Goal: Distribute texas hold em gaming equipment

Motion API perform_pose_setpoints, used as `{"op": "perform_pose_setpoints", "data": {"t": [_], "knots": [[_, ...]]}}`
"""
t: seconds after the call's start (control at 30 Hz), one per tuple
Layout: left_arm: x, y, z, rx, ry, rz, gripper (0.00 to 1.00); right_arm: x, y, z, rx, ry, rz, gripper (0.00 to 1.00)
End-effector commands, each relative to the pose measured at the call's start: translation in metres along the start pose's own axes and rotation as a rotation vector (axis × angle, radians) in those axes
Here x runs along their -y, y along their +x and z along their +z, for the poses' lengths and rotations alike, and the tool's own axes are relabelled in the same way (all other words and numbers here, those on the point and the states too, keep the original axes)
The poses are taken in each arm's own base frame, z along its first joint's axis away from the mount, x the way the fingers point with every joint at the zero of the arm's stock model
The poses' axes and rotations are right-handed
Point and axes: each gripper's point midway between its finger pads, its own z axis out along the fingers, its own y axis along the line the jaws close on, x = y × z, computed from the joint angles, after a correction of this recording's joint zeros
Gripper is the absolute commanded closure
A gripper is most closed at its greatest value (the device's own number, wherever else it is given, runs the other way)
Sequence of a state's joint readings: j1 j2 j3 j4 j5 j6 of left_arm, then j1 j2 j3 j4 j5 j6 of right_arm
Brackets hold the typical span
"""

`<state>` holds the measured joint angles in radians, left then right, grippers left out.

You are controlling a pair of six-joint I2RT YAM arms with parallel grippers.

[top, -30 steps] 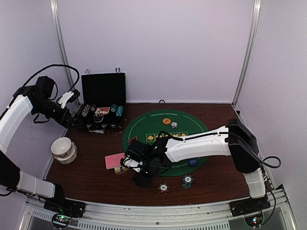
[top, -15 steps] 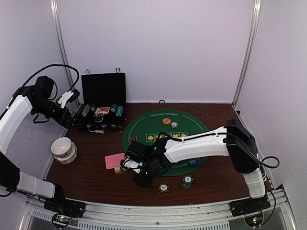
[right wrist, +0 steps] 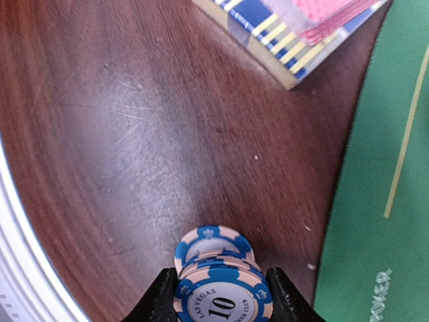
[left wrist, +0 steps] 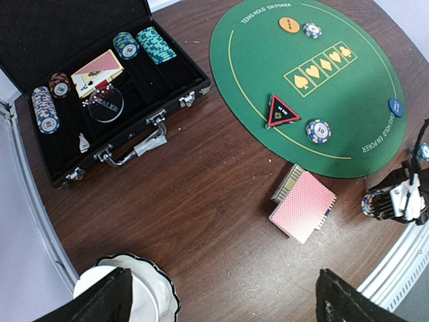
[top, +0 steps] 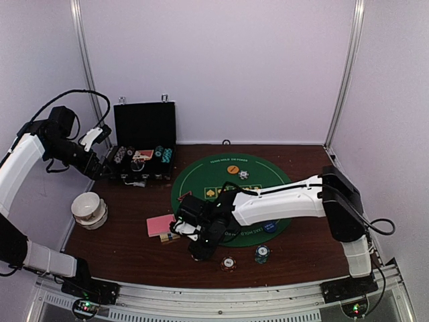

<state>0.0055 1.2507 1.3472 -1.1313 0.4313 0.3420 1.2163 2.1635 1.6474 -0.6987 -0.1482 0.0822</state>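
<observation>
Brown table (right wrist: 120, 134) | right hand (right wrist: 220, 305): clamped on poker chips (right wrist: 214, 245) | left hand (left wrist: 224, 298): spread wide, empty

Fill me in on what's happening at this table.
The right end effector grips a short stack of blue-and-white chips over the bare table, near the pink-backed cards and the edge of the green mat. The left end effector hangs open and empty above, near the chip case and white bowl. A triangle marker already sits on the mat.
</observation>
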Motion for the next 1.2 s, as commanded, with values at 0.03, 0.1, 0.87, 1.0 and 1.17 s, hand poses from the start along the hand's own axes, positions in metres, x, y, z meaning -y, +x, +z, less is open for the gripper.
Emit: {"op": "perform_pose_setpoints", "data": {"t": [0.03,0.1,0.87,1.0,1.17], "knots": [[0.005,-0.008,-0.009,0.035,0.003,0.029,0.02,0.013,-0.027,-0.063,0.126,0.051,0.017,0.83],[0.005,-0.008,-0.009,0.033,0.002,0.031,0.02,0.018,-0.026,-0.072,0.136,0.052,0.033,0.83],[0.005,-0.011,-0.007,0.035,0.016,0.025,0.02,0.148,0.102,-0.057,0.012,0.219,0.451,0.86],[0.005,-0.012,-0.008,0.036,0.016,0.025,0.02,0.151,0.107,-0.054,0.006,0.224,0.459,0.86],[0.005,-0.013,-0.007,0.037,0.02,0.023,0.02,0.156,0.109,-0.053,0.009,0.238,0.469,0.86]]}}
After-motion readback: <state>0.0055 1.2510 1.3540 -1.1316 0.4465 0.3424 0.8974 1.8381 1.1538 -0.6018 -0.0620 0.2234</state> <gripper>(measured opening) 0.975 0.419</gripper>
